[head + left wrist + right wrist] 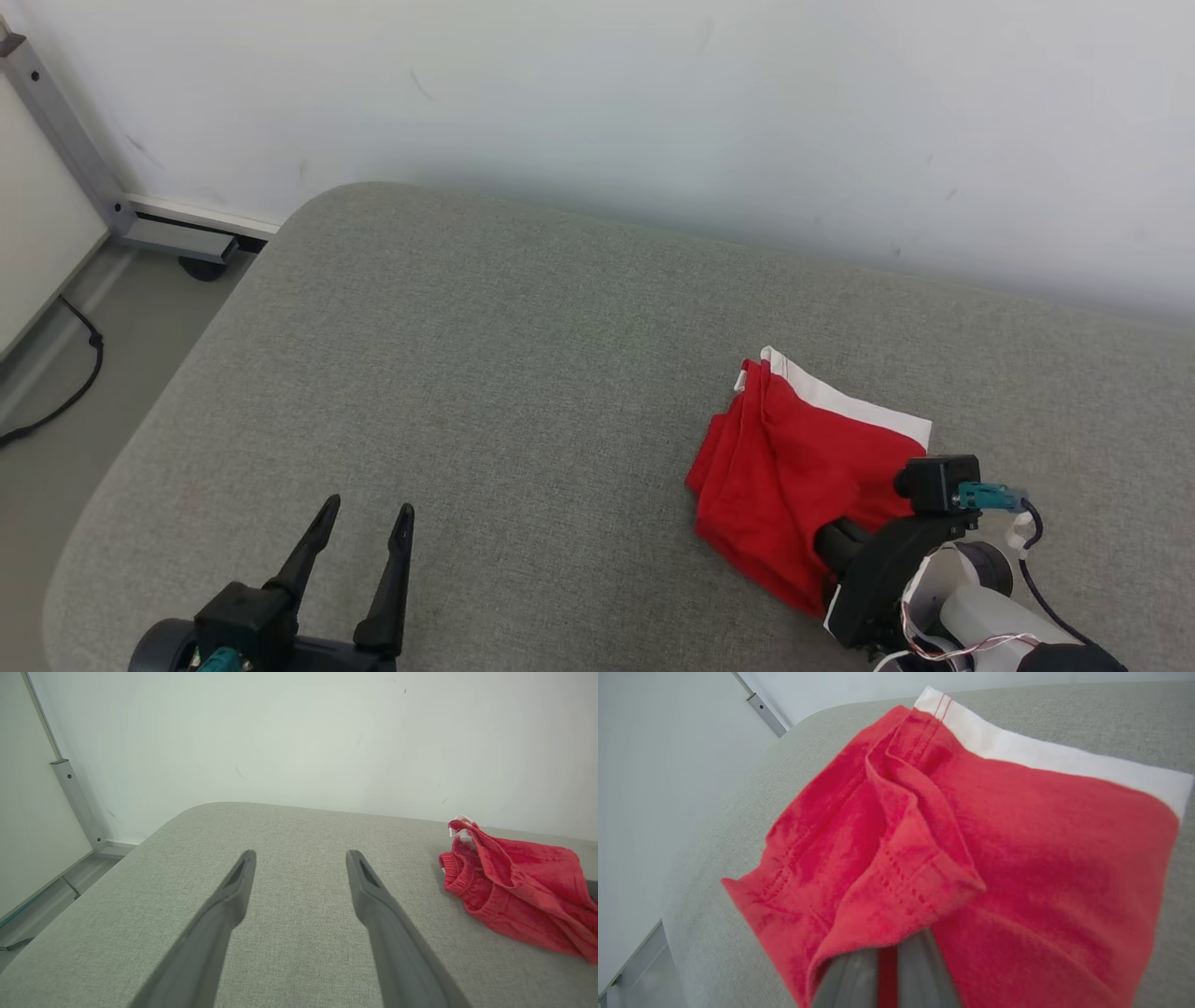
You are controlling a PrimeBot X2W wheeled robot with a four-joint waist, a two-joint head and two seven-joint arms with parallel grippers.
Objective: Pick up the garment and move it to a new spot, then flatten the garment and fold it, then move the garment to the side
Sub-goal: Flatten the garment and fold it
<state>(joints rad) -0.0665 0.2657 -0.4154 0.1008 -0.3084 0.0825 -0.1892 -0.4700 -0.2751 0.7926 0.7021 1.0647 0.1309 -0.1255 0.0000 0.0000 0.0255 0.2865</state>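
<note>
Gripping a hem fold of the red shorts (794,467) at the right of the bench (523,373), right claw (838,543) clenched, left claw (367,511) splayed empty near-left: lift straight up before carrying so cloth clears, not drags.

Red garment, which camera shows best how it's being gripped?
The right wrist view: close up, the right hand is shut on a fold of the red garment. The head view shows most of its outline, fingers hidden; the left wrist view shows one side, cropped.
</note>
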